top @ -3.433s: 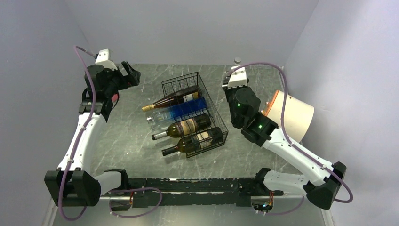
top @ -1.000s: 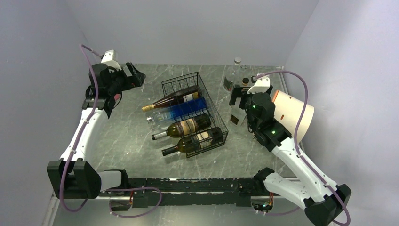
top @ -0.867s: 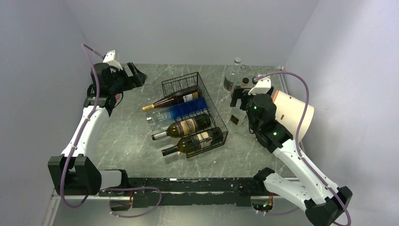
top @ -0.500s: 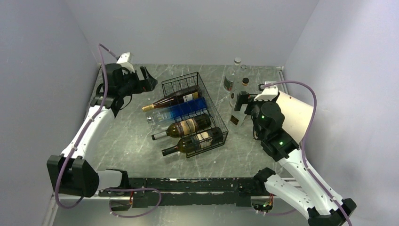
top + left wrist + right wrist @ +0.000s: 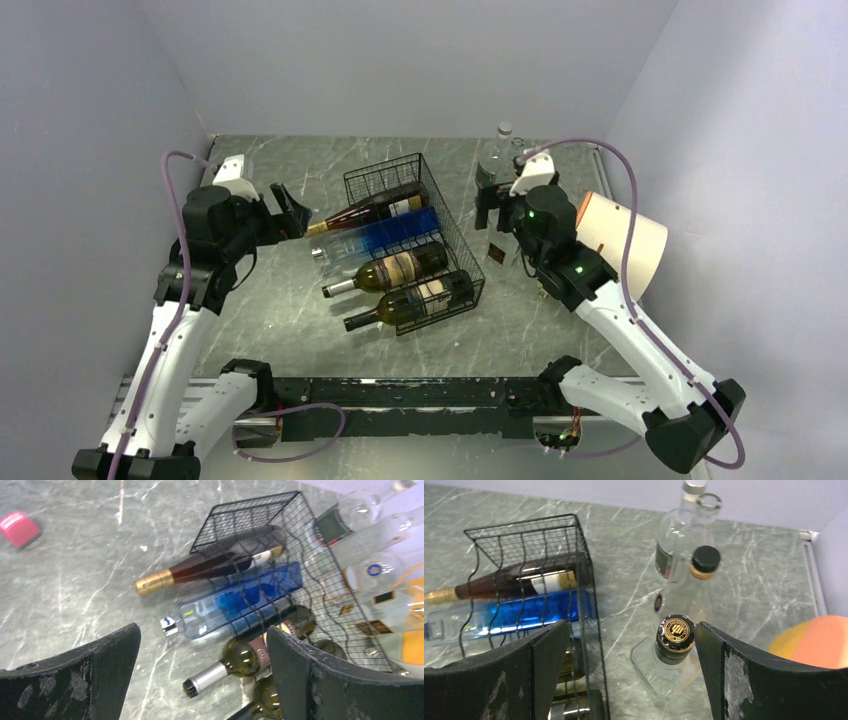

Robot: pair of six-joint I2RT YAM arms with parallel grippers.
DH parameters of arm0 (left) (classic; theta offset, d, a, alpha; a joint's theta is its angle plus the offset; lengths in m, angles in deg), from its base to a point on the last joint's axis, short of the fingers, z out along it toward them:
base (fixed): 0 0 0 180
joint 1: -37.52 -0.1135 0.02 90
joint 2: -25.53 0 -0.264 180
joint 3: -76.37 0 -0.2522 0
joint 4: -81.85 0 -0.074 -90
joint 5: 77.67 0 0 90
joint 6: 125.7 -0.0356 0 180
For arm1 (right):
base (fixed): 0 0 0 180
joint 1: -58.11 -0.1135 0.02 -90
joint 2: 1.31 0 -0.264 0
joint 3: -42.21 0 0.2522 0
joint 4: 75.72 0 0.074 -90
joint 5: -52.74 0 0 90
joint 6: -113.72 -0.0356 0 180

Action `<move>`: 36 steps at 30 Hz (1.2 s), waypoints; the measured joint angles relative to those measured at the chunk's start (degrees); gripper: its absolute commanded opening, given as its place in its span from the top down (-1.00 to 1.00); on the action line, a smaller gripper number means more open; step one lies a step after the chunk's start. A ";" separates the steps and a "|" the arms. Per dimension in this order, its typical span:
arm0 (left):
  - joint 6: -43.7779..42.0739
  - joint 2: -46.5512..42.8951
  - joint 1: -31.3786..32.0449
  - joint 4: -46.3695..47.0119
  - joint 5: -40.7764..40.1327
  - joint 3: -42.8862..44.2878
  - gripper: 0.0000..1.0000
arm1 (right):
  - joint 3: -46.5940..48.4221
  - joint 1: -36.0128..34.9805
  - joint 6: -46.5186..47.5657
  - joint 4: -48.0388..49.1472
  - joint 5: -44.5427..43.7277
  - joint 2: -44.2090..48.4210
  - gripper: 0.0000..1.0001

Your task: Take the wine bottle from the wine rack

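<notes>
The black wire wine rack (image 5: 385,172) stands mid-table with several bottles lying in it, necks pointing left. From far to near they are a dark bottle with a gold foil neck (image 5: 365,212), a blue bottle (image 5: 390,236), a green wine bottle with a silver cap (image 5: 390,270) and a dark wine bottle (image 5: 410,300). My left gripper (image 5: 290,212) hangs open, left of the necks and above the table. In the left wrist view the gold-necked bottle (image 5: 210,565), blue bottle (image 5: 235,600) and green bottle (image 5: 235,662) lie ahead of the open left gripper (image 5: 202,640). My right gripper (image 5: 490,208) is open, right of the rack (image 5: 524,542).
A square clear bottle with a black and gold cap (image 5: 675,635) stands just inside the right finger of the right gripper (image 5: 633,630). Three clear bottles (image 5: 681,535) (image 5: 701,565) stand behind it. A cream and orange cylinder (image 5: 625,240) lies far right. A pink object (image 5: 19,527) sits back left.
My left arm has swung forward from the back left corner and come down beside the bottle necks. The right arm has shifted a little by the standing bottles. The left gripper stayed open and the right one opened fully.
</notes>
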 measured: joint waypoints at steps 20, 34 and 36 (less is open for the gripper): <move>-5.57 -2.91 0.00 1.18 -12.50 -2.47 -1.00 | 11.06 -28.48 1.01 -5.90 0.50 -13.75 -1.00; -6.82 -4.07 -0.68 2.78 -16.15 -7.37 -0.99 | 15.34 -42.62 19.02 -6.58 6.93 -33.38 -0.96; -6.95 -4.26 -1.46 2.82 -16.13 -7.34 -0.99 | 16.72 -43.63 21.62 -6.97 8.07 -36.06 -0.94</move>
